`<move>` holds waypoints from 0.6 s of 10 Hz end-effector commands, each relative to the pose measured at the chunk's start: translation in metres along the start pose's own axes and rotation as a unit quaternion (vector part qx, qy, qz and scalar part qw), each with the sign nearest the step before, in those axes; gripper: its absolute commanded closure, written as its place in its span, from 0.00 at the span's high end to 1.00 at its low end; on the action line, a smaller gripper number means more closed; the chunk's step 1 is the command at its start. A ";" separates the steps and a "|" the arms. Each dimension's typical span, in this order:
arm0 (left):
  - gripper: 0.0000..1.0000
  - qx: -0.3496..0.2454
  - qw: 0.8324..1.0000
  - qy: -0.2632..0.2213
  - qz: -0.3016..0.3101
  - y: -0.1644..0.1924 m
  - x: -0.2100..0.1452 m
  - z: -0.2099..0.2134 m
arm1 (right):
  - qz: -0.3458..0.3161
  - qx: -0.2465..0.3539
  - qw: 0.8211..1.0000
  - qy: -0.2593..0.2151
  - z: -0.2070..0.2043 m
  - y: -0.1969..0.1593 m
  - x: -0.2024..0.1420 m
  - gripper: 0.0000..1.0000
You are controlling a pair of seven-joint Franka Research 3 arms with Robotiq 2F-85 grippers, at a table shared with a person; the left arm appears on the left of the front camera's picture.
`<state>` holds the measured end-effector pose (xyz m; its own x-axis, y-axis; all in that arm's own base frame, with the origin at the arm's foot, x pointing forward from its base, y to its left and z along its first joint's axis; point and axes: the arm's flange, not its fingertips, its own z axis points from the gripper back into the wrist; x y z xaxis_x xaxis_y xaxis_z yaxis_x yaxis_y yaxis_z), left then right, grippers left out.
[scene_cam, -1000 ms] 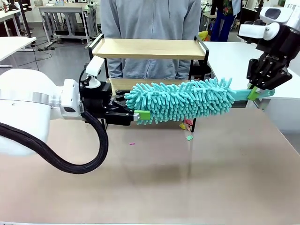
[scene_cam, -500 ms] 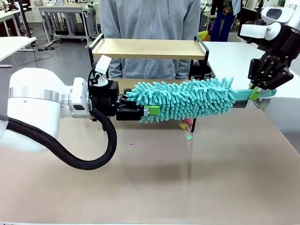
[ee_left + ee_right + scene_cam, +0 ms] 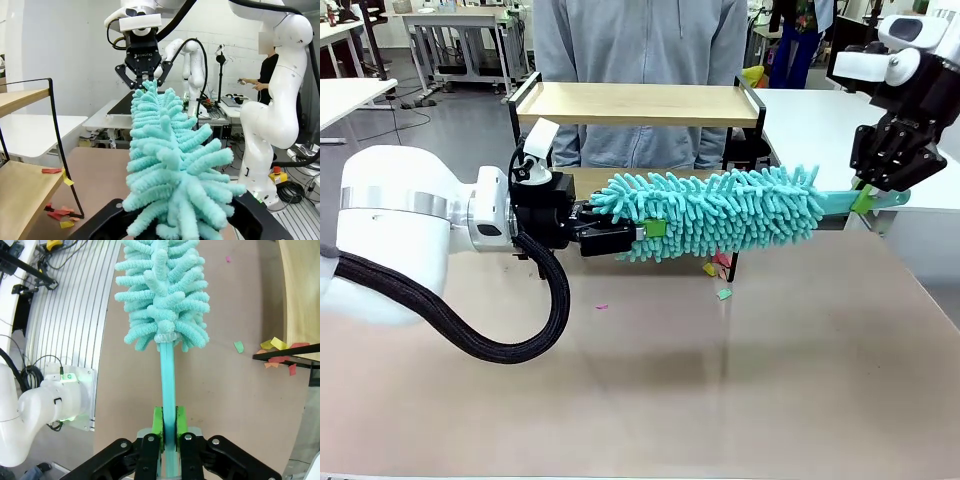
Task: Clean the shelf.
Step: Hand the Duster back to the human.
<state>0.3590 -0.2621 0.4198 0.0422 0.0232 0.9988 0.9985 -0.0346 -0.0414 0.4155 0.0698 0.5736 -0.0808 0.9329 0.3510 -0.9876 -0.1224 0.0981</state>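
Note:
A teal fluffy duster [image 3: 720, 212] hangs level in front of the shelf [image 3: 635, 103], a two-board wood rack with a black frame. My right gripper [image 3: 865, 200] is shut on the duster's flat teal handle [image 3: 835, 203]. In the right wrist view that gripper [image 3: 169, 422] has its green pads clamped on the handle [image 3: 167, 375]. My left gripper [image 3: 645, 232] is shut on the duster's fluffy left end. The left wrist view shows the fluff [image 3: 165, 165] squeezed between its own fingers [image 3: 180, 220].
Coloured paper scraps [image 3: 720, 268] lie on the lower board's right end and on the brown table beside it [image 3: 280, 357]. A person [image 3: 640, 40] stands behind the shelf. A white table [image 3: 810, 120] is at the far right.
My left gripper has moved right onto the duster's left end and its jaws have come together on the fluff. The right gripper still holds the handle in the same place.

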 end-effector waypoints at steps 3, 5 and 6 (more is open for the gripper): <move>0.00 -0.018 1.000 -0.016 -0.010 -0.004 0.003 -0.009 | 0.012 0.002 1.000 -0.010 -0.001 0.001 0.003 0.13; 0.00 -0.002 1.000 -0.002 -0.001 -0.001 0.001 -0.001 | 0.012 0.002 1.000 -0.010 -0.001 0.001 0.003 0.13; 0.00 -0.002 1.000 -0.002 -0.001 -0.001 0.001 -0.001 | 0.012 0.002 1.000 -0.010 -0.001 0.001 0.003 0.13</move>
<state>0.3592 -0.2611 0.4198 0.0352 0.0300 0.9989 0.9987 -0.0374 -0.0340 0.4146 0.0711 0.5736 -0.0841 0.9331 0.3496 -0.9868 -0.1267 0.1009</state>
